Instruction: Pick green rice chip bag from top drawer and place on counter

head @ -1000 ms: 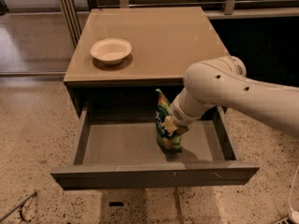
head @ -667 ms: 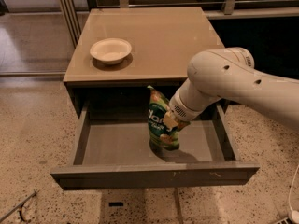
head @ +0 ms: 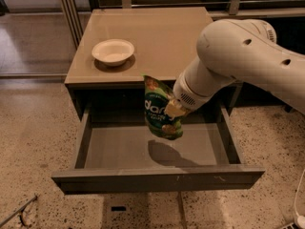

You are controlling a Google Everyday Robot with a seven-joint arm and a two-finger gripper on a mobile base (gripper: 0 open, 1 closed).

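Note:
My gripper (head: 172, 109) is shut on the green rice chip bag (head: 159, 109) and holds it in the air above the open top drawer (head: 157, 149), just in front of the counter's front edge. The bag is glossy green with white lettering and hangs tilted; its shadow falls on the grey drawer floor. The big white arm comes in from the right and hides the gripper's far side. The tan counter (head: 157, 37) lies behind the bag.
A white bowl (head: 113, 51) stands on the counter's left part. The drawer is pulled out towards me over a speckled floor (head: 33, 142). A railing and posts stand behind the cabinet. A thin metal rod lies on the floor at lower left.
The bag has risen out of the drawer in my gripper and now hangs clear above the drawer floor. The arm has moved up and closer to the camera.

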